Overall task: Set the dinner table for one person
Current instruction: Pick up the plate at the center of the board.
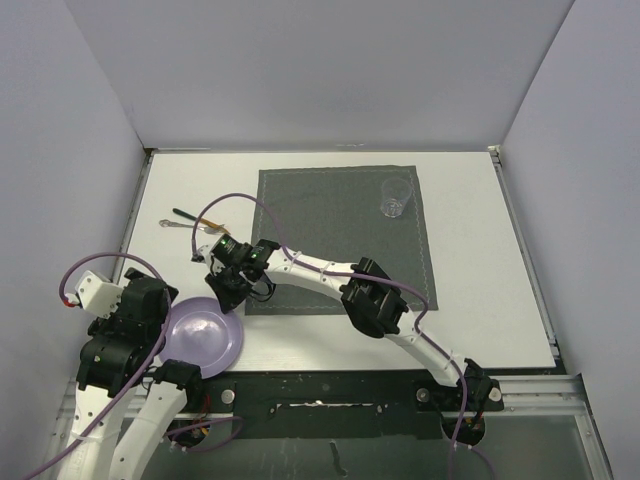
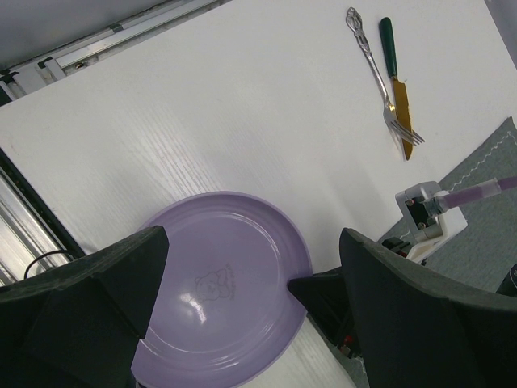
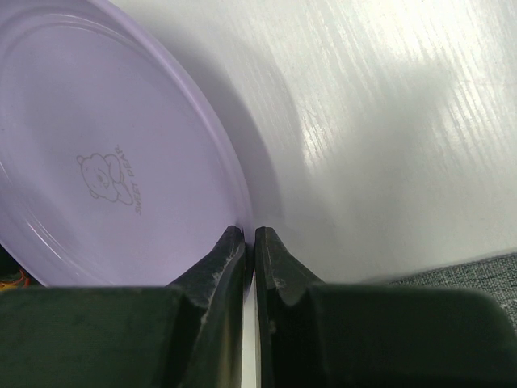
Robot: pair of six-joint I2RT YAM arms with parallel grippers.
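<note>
We have the right gripper (image 3: 249, 238) pinched almost shut on the rim of the purple plate (image 3: 105, 162). The plate lies on the dinner table (image 1: 480, 300) towards its near-left corner, just beside the dark grey placemat (image 1: 330, 230) but not yet on it. The left gripper (image 2: 250, 267) hangs above the plate with its jaws spread wide, holding nothing. We judge the step in hand to be carrying the plate onto the cloth. The bite looks shallow, only fingertips on a thin edge, so we should raise it slowly and keep it close to level. We should also bring the leading edge clear over the placemat's hem rather than push into it and ruck the cloth. A spot near the middle keeps it well apart from the clear cup (image 1: 396, 197) standing at the far right corner of the cloth. The left arm is best kept out of the path. Only the right wrist view shows the pinch itself — the rim running right into the fingertips — but it shows only a strip of the destination. The top view shows the placemat and cup, though the gripper's body hides the contact there. The left wrist view alone shows clearly the fork (image 2: 373, 69) and the green-handled knife (image 2: 397, 89) — side by side on bare table, tines against the blade.
</note>
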